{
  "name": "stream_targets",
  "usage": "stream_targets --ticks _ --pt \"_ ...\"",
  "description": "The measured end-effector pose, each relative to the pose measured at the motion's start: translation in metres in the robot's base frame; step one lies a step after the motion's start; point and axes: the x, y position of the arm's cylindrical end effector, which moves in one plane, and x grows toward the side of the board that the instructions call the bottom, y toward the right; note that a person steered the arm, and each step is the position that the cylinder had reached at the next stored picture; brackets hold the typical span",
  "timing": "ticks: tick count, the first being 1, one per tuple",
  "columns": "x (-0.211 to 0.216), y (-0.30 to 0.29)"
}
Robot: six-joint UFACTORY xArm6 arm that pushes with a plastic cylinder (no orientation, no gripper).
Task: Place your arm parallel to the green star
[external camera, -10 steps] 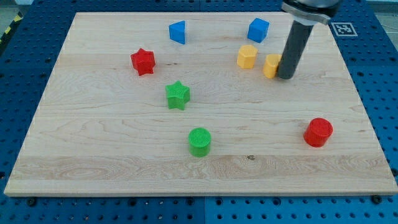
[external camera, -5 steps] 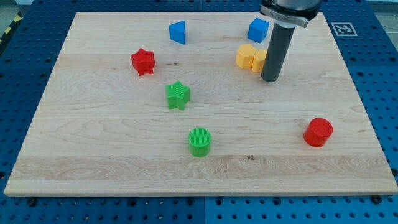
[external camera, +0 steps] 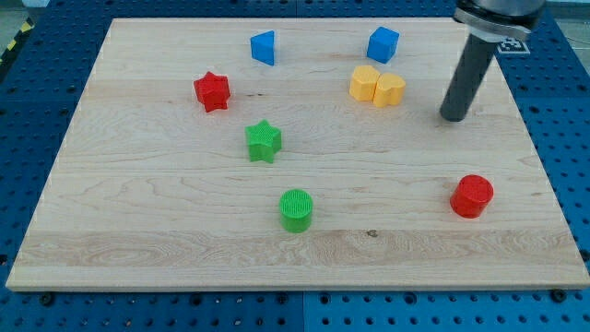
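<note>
The green star point(external camera: 264, 141) lies left of the board's middle. My tip point(external camera: 453, 118) rests on the board far to the star's right, a little higher in the view. The dark rod rises from it toward the view's top right. The tip stands to the right of the two yellow blocks point(external camera: 377, 87) and touches no block.
A red star point(external camera: 212, 90) lies at the upper left, a blue block point(external camera: 264, 47) and a blue cube point(external camera: 383, 43) near the top. A green cylinder point(external camera: 296, 209) lies below the green star. A red cylinder point(external camera: 472, 195) lies at the right. The wooden board point(external camera: 138, 231) sits on a blue pegboard.
My tip first moved left and pushed one yellow block against the other, then swung right, away from them. The two yellow blocks now touch.
</note>
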Motion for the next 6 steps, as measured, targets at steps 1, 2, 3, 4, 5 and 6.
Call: stream_targets --ticks 1,2,3,4,5,6 --pt "0.017 0.020" --pt "0.031 0.027" --pt "0.040 0.029" --pt "0.053 0.032" --pt "0.062 0.034" --pt "0.074 0.035"
